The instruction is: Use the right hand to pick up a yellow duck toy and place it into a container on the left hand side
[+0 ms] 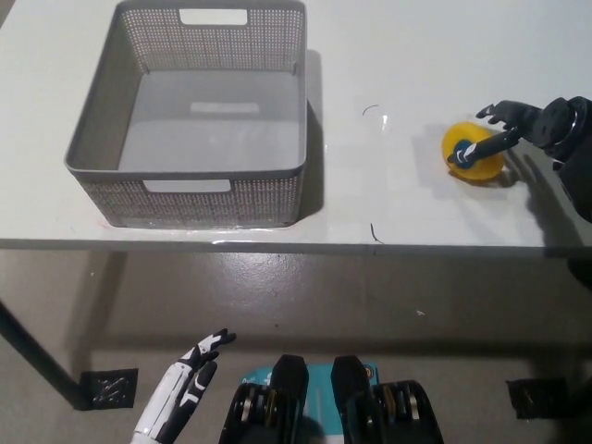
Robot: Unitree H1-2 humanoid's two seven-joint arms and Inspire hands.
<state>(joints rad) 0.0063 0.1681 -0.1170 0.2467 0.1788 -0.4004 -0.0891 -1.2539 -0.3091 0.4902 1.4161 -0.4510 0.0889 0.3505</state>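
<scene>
Now you are bringing the right hand (518, 125), fingers spread, onto the duck (473, 153): light, smooth, rounded; cup its sides.

White table (398, 55): basket (190, 194), duck (472, 153)

Basket (190, 176) sat on the table (388, 213), left side. Duck toy (472, 153) lay on the table well right of it, near the right edge. Right hand (518, 125) was over the duck's right side. Left hand (180, 393) hung below the table's front edge, lower left.
</scene>
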